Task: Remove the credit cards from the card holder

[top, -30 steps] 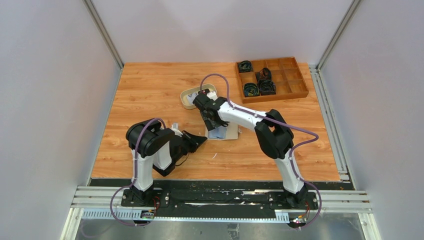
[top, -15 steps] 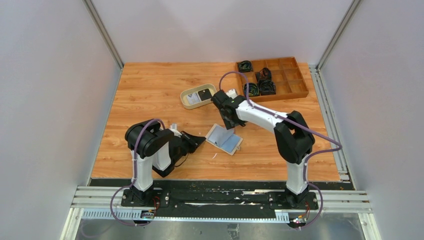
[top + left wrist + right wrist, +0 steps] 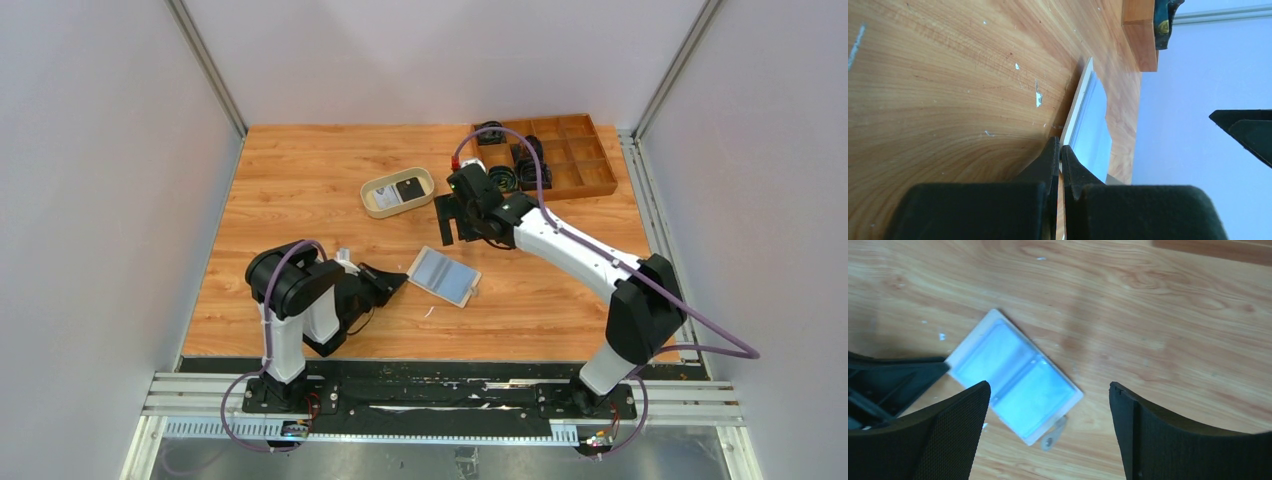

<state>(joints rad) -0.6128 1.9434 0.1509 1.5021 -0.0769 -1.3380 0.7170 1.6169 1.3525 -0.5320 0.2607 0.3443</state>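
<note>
Left arm folded low by the near edge of the tabletop — left gripper pinched shut on a corner of the card holder. Right arm stretched long, right gripper gaping wide, empty.

Your left arm is folded up low at the near left. Your left gripper points right with its fingers pressed together. Your right arm stretches far toward the middle. Your right gripper points down, fingers spread wide.

The left arm and right arm share white links, black joints and purple cables.
</note>
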